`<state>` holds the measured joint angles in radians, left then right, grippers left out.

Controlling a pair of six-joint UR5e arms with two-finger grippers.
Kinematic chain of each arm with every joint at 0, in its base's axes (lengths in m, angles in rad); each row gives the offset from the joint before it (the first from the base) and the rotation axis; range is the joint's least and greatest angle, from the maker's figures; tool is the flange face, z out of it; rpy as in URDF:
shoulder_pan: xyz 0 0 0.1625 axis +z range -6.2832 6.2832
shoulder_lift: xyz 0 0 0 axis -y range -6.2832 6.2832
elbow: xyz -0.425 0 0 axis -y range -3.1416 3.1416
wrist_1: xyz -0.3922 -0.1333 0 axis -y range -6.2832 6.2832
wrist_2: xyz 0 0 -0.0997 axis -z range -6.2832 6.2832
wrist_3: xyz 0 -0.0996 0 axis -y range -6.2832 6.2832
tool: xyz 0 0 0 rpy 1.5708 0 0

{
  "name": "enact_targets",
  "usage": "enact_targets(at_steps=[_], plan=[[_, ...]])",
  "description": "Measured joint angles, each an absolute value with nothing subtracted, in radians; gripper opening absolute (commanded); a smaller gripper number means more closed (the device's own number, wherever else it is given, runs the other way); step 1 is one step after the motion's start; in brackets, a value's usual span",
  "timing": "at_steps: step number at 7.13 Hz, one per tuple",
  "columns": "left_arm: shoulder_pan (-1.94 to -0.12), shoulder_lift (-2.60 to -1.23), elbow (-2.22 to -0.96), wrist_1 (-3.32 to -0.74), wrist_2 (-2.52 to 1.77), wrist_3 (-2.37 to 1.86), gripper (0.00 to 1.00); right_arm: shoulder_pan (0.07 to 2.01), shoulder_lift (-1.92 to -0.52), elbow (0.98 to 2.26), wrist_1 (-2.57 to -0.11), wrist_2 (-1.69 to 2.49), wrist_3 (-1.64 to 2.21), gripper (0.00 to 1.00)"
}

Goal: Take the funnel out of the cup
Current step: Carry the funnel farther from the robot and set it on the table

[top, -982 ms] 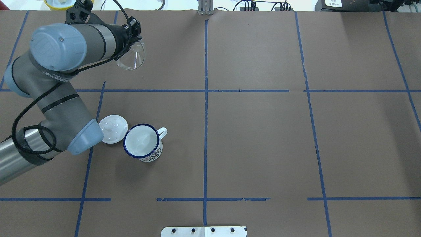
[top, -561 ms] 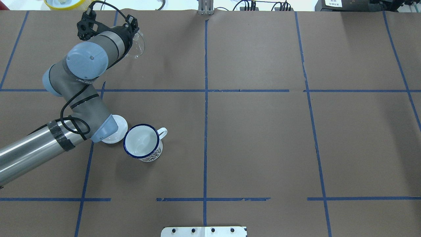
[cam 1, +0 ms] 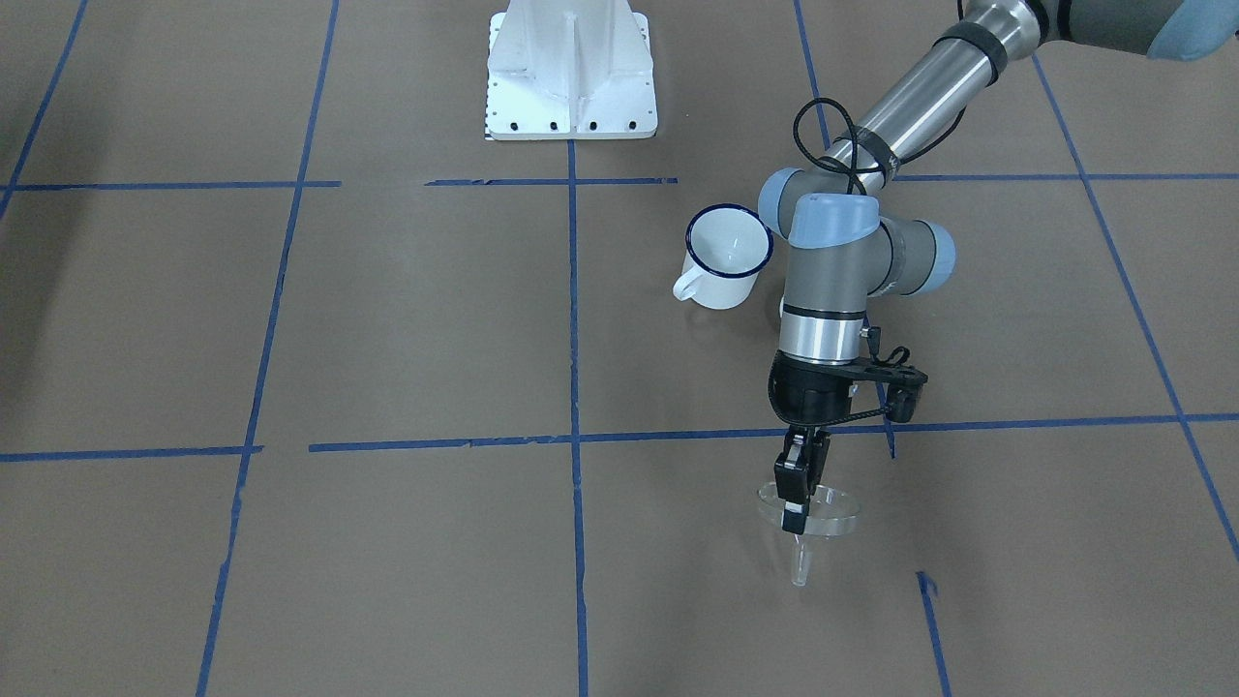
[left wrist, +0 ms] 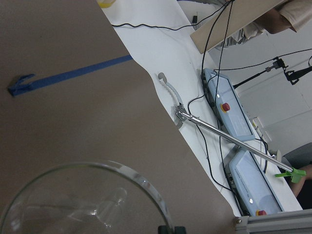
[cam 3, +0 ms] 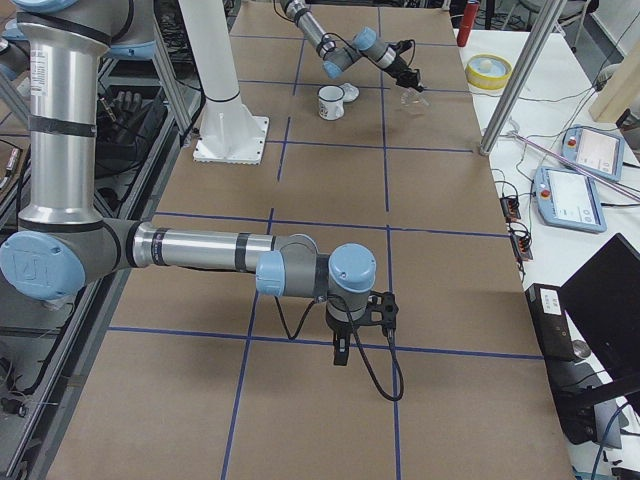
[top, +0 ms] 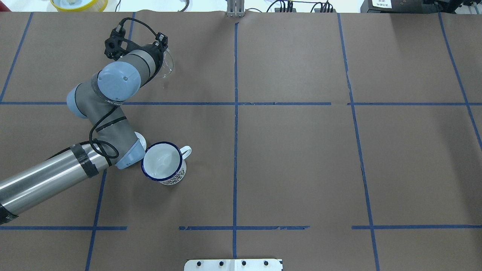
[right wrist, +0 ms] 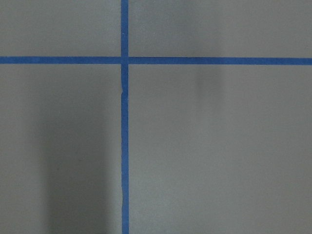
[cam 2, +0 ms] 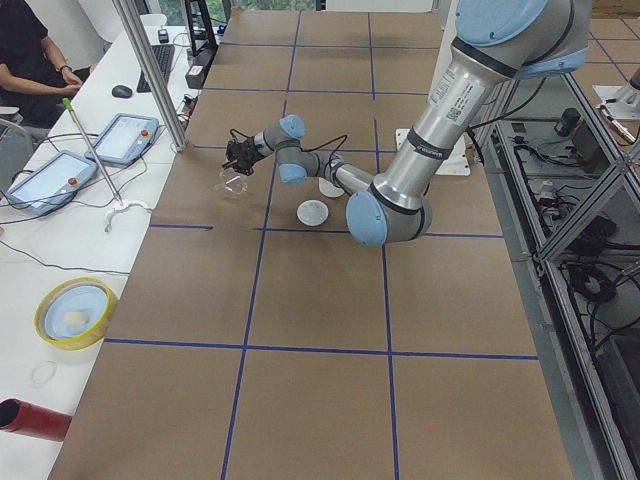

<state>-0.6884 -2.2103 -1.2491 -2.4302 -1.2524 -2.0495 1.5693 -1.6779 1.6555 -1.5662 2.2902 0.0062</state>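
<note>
My left gripper [cam 1: 794, 511] is shut on the rim of the clear funnel [cam 1: 821, 513]. It holds the funnel spout down, low over the brown table; I cannot tell if the spout touches. In the overhead view this gripper [top: 164, 55] and the funnel [top: 168, 67] are at the upper left of the table. The funnel's rim fills the bottom of the left wrist view [left wrist: 122, 170]. The white cup with a blue rim [top: 162, 162] stands upright and empty, well apart from the funnel, and shows in the front view [cam 1: 728, 254]. My right gripper [cam 3: 340, 352] shows only in the exterior right view; it is open.
A round white knobbed lid [top: 141, 142] lies beside the cup, mostly hidden under my left arm's elbow. A white base plate [cam 1: 571, 68] sits at the robot's edge. A yellow bowl [top: 78, 3] and cables lie beyond the far edge. An operator sits at the white side bench [cam 2: 30, 60].
My left arm has swung right and down with the funnel, keeping it spout-down and bringing it closer to the table. The elbow now covers most of the lid. The cup has not moved.
</note>
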Motion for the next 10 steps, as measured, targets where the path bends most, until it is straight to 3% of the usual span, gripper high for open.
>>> enact_targets(at_steps=[1,2,6,10], plan=[[-0.677,-2.209,-1.247,-2.430,-1.252,-2.048,0.95,1.569,-1.678,1.656,-1.566,2.290,0.006,1.00],[-0.671,-2.207,-1.247,-2.429,-1.252,-2.045,1.00,1.569,-1.678,1.656,-1.566,2.290,0.006,1.00],[-0.670,-2.199,-1.285,-2.403,-1.306,-1.906,1.00,1.569,-1.678,1.656,-1.566,2.290,0.006,1.00],[-0.761,-2.010,-1.600,-2.232,-1.731,-1.553,1.00,1.569,-1.678,1.656,-1.566,2.290,0.006,1.00]])
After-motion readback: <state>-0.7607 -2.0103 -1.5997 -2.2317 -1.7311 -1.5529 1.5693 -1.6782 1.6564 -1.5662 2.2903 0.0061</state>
